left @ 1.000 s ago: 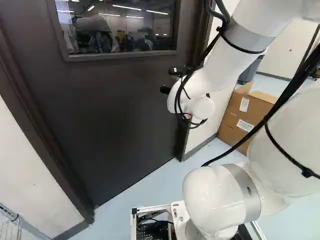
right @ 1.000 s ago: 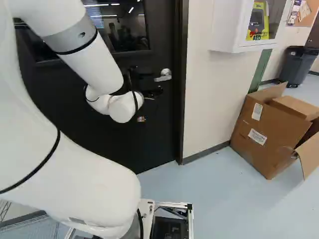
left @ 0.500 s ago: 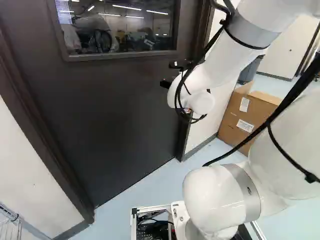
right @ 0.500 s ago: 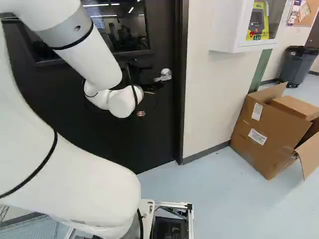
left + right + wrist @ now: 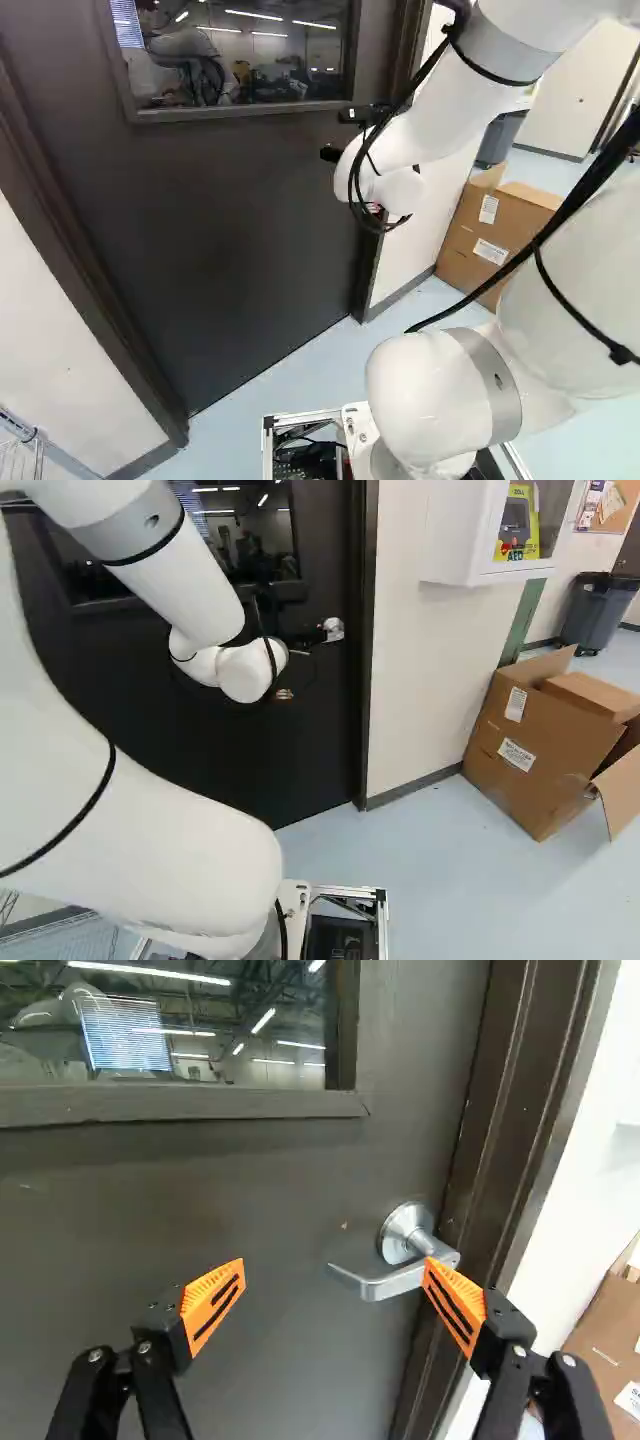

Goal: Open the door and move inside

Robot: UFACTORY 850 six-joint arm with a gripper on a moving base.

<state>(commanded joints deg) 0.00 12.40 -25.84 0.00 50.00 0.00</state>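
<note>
Apparently the door is shut, and its lever handle is found ahead of the gripper, toward three o'clock from the middle of the gap, with the round rose at two o'clock. The fingers are spread wide and nothing is pinched; the lever is partly covered by the three o'clock pad, and whether it is touched cannot be told.

The lever should be expected to feel rigid, smooth and rather slippery, with a spring to be overcome. It is best taken near its free end, pointing to nine o'clock from the rose, where least force should be needed. The door will probably be felt as heavy and stiff, so a steady load should be applied.

In the left base view the handle is hidden behind the arm's wrist, while in the right base view it is glimpsed near twelve o'clock. The lever's bend and free end are shown clearly only by the wrist view.
</note>
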